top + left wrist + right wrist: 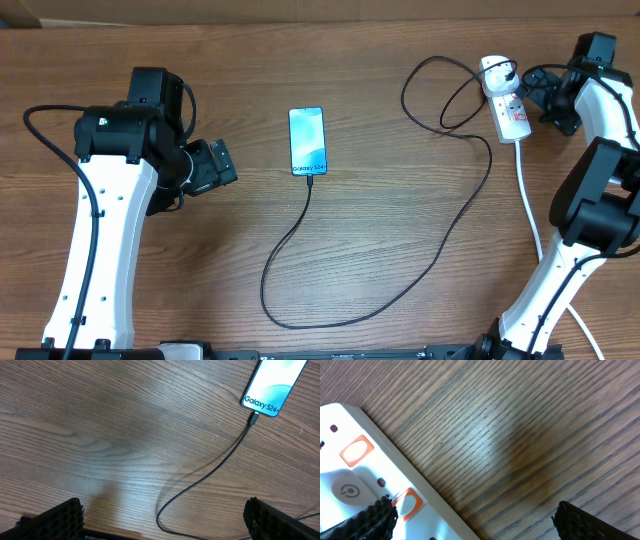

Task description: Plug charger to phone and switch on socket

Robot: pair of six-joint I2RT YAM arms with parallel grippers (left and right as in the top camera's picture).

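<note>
Now, overhead first: the phone (308,141) lies face up with its screen lit, a touch toward 12 o'clock from the middle. The charger (300,322) leaves its 6 o'clock edge, loops low, then climbs to the socket (510,112) out at 2 o'clock. Its white plug (503,72) sits at the socket's far end. The left gripper (230,165) hovers at the phone's 9 o'clock, apart from it. The right gripper (535,95) is just at the socket's 3 o'clock side, fingertips hard to make out.

Left wrist: fingers (55,519) spread wide, nothing between them. The phone is cut off at 1 o'clock, with the connector tip (254,419) at its bottom edge.

Right wrist: fingers wide apart too. One finger (367,521) overlaps the cropped socket at 8 o'clock; whether they touch, can't tell. Two orange switches (356,451) show, position unreadable.
</note>
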